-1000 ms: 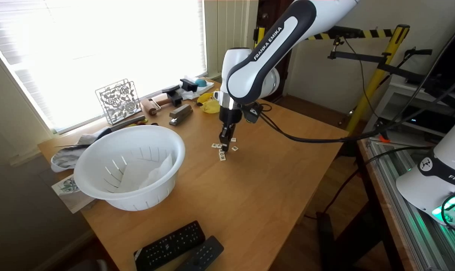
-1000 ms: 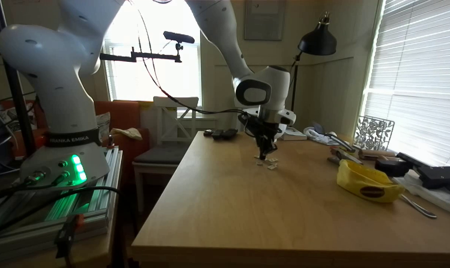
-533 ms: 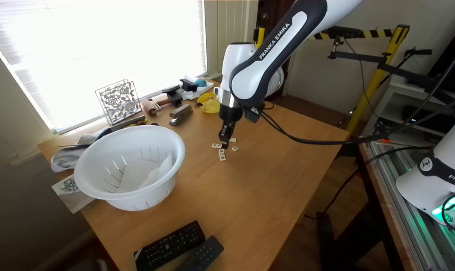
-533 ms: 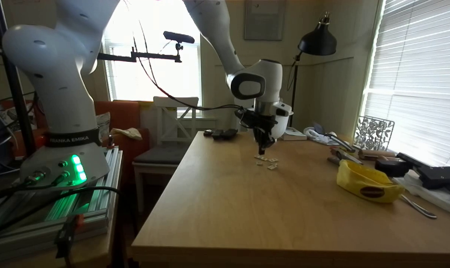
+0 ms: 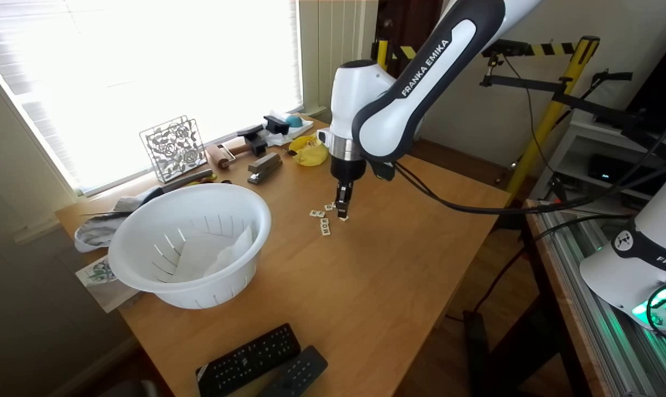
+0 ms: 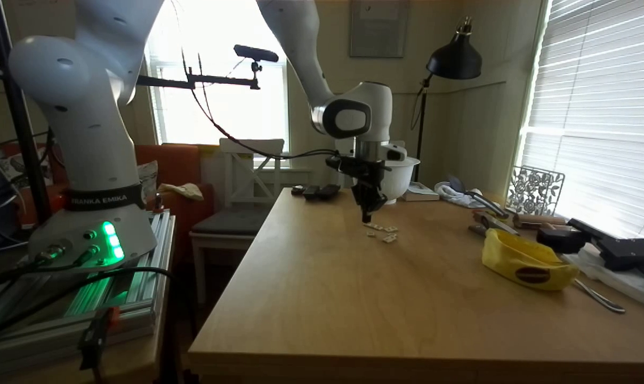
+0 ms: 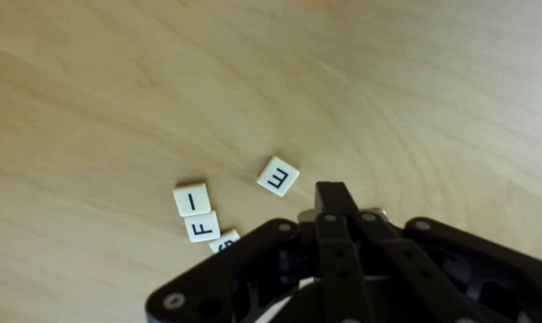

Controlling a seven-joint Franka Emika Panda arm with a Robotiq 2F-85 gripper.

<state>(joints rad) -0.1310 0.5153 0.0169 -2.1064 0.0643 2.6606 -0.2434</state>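
We judged the letter-tile work as partway at best. In an exterior view a three-tile run (image 5: pixel 325 226) (looked like M, O, R) lay in a line on the wooden tabletop (image 5: pixel 366 286), and in the wrist view the I tile (image 7: pixel 192 200) and F tile (image 7: pixel 202 226) touched edge to edge, so that much was already side by side. Left over, as we read it: the E tile (image 7: pixel 278 176), alone, skewed and apart from its neighbours, plus a half-hidden tile (image 7: pixel 223 241), maybe a G, against or just beside the F tile, couldn't tell which. The gripper (image 7: pixel 338 197) was closed, fingers pressed together with nothing between them, so we had no tile in its grasp. The E tile lay face up just beside the fingertips, off to their left and slightly above them in the wrist view, bare wood showing in between. In an exterior view the tips covered part of a lone tile, which we took for that same E; how high they hung we couldn't tell. The white colander (image 5: pixel 200 209) stood well apart from the tiles.
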